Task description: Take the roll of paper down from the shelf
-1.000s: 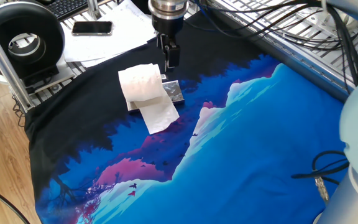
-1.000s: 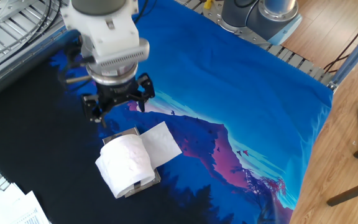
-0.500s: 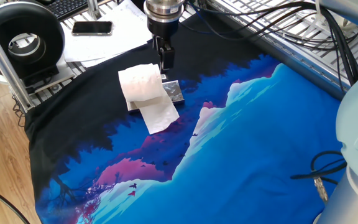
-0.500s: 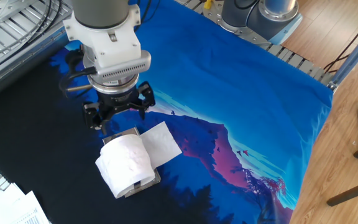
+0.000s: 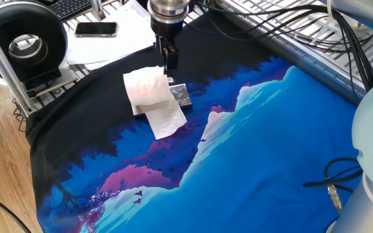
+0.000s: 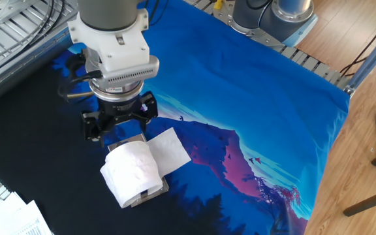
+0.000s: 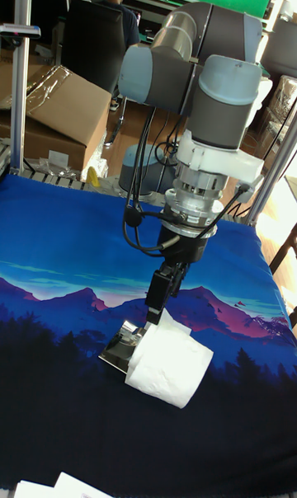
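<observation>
The roll of paper is white and lies on its side on the shelf, a low silver foil-covered block on the blue and black cloth. One loose sheet trails from the roll onto the cloth. My gripper points down, just above the far end of the roll and the shelf. It is open, with nothing between its fingers.
A phone and printed paper sheets lie at the back beside a black round device. A grey wire rack with cables borders the cloth. A cardboard box stands behind the table.
My gripper has moved down and toward the roll, and now hangs close over its far end. It stays open. The roll and the shelf have not moved.
</observation>
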You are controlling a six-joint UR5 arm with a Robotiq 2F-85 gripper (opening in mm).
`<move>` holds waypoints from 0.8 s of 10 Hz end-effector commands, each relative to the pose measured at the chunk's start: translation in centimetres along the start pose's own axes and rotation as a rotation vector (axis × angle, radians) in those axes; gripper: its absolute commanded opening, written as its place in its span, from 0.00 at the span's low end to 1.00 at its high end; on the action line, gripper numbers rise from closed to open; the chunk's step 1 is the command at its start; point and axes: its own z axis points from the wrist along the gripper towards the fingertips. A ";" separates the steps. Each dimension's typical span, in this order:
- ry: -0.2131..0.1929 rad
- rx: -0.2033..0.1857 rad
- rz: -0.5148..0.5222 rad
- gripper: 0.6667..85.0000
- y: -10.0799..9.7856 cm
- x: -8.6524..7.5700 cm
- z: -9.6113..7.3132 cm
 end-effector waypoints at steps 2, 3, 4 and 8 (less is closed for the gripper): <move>-0.022 -0.023 -0.015 1.00 0.5 -0.5 -0.1; -0.049 -0.045 -0.028 1.00 1.0 -1.3 0.1; -0.054 -0.061 -0.040 1.00 1.2 -1.7 0.5; 0.035 -0.086 -0.141 1.00 1.4 0.1 1.2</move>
